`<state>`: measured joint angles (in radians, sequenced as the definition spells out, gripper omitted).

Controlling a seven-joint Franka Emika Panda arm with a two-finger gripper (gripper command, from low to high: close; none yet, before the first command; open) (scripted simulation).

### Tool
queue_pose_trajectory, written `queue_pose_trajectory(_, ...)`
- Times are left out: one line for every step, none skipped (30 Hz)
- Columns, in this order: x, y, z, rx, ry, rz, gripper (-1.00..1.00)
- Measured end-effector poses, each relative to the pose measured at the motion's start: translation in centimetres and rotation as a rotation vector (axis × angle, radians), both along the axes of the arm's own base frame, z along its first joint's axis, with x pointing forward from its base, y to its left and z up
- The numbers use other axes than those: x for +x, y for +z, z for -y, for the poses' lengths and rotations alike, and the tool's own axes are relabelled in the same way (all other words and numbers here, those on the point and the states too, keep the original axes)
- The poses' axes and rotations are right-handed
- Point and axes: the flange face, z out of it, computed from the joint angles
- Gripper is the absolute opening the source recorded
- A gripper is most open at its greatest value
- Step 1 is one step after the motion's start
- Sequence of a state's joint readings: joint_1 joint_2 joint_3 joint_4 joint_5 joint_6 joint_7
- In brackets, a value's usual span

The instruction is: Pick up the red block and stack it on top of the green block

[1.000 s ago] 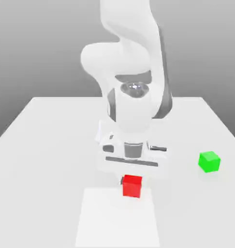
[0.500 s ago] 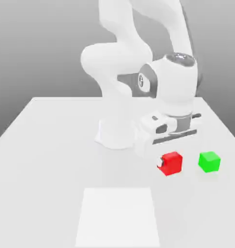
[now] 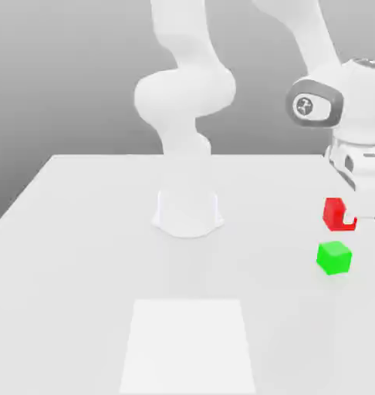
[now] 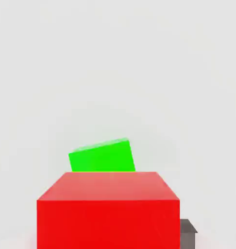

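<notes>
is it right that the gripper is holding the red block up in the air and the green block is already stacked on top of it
Not quite. The gripper does hold the red block in the air, but the green block is not on top of it. The exterior view shows the green block resting on the table, below the raised red block.

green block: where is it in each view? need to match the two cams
Exterior view: the green block sits on the white table near the exterior view's right edge, below the red block held in the gripper.
Hand view: the green block shows just beyond the red block's far edge, partly hidden by it.
Shared landmark: the red block.
</notes>
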<state>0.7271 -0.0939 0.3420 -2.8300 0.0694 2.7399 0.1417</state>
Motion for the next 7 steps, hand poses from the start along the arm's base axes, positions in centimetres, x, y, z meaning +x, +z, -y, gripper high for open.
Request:
queue_pose_trajectory(0.0, -0.8, -0.1, 0.000, 0.003, 0.001, -1.00)
queue_pose_trajectory(0.0, -1.7, 0.0, 0.000, 0.003, 0.001, -1.00)
queue_pose_trajectory(0.0, -2.6, 0.0, 0.000, 0.003, 0.001, -1.00)
queue_pose_trajectory(0.0, -3.6, 0.0, 0.000, 0.004, 0.000, -1.00)
queue_pose_trajectory(-0.2, -4.3, 0.0, 0.001, 0.007, -0.002, 1.00)
queue_pose_trajectory(-0.2, -4.3, 0.0, 0.001, 0.007, -0.002, 1.00)
queue_pose_trajectory(-0.2, -4.3, 0.0, 0.001, 0.007, -0.002, 1.00)
